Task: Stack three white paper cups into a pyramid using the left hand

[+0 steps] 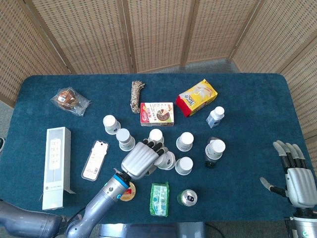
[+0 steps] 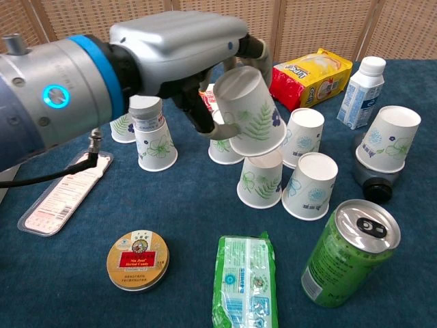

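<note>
My left hand (image 2: 179, 53) grips a white paper cup (image 2: 250, 111) with a green fern print, upside down and tilted. It hangs just above two upturned cups standing side by side, one (image 2: 261, 179) under it and one (image 2: 311, 186) to its right. In the head view the left hand (image 1: 141, 159) covers the spot beside the right cup of that pair (image 1: 184, 165). More upturned cups stand behind them (image 2: 304, 139), (image 2: 154, 145). My right hand (image 1: 298, 179) rests open with its fingers spread, over the table's right end, holding nothing.
A green can (image 2: 348, 249), a green packet (image 2: 244, 280) and a round tin (image 2: 137, 260) lie along the front. A cup on a dark bottle (image 2: 388, 140), a milk bottle (image 2: 362, 92), a yellow bag (image 2: 311, 76) and a biscuit box (image 1: 156, 113) stand behind.
</note>
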`<action>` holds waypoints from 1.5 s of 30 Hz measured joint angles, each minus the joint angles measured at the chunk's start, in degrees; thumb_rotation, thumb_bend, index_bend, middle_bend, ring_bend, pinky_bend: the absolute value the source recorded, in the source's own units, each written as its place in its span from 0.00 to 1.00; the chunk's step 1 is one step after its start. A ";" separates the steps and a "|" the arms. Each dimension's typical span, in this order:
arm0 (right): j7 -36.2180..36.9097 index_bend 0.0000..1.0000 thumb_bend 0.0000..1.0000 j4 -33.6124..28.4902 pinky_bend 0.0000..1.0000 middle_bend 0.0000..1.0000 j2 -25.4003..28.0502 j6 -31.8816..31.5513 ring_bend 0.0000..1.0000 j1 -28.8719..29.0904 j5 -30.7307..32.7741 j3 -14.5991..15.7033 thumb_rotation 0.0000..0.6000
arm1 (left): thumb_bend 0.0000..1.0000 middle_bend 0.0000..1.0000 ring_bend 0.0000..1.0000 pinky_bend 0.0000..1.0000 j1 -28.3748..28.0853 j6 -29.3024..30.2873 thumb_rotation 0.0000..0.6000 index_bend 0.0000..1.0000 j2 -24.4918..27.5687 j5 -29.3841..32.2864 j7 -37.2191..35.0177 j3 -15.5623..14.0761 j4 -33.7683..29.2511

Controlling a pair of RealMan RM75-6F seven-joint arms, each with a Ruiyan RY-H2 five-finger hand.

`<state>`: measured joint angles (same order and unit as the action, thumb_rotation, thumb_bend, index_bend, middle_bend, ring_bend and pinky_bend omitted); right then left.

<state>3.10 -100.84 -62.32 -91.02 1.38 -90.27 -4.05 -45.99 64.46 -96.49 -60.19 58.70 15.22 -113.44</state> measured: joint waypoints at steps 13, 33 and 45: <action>1.52 0.00 0.19 -0.15 0.00 0.00 0.57 -0.35 0.00 -0.16 0.09 -0.17 1.00 | 0.32 0.33 0.34 0.45 -10.24 7.52 1.00 0.30 -9.53 12.18 11.82 3.65 3.86; 2.54 0.00 0.19 0.01 0.00 0.00 0.97 -0.17 0.00 -0.21 0.84 -0.45 1.00 | 0.32 0.31 0.32 0.45 -15.29 9.68 1.00 0.29 -14.59 16.65 9.06 4.12 12.16; 2.83 0.00 0.19 0.03 0.00 0.00 1.03 -0.27 0.00 -0.25 0.65 -0.42 1.00 | 0.31 0.00 0.06 0.36 -16.16 9.85 1.00 0.11 -15.01 14.76 6.26 2.93 12.83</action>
<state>5.94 -100.81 -61.29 -91.29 1.13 -89.63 -4.47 -62.14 74.31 -111.50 -45.42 64.96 18.16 -100.62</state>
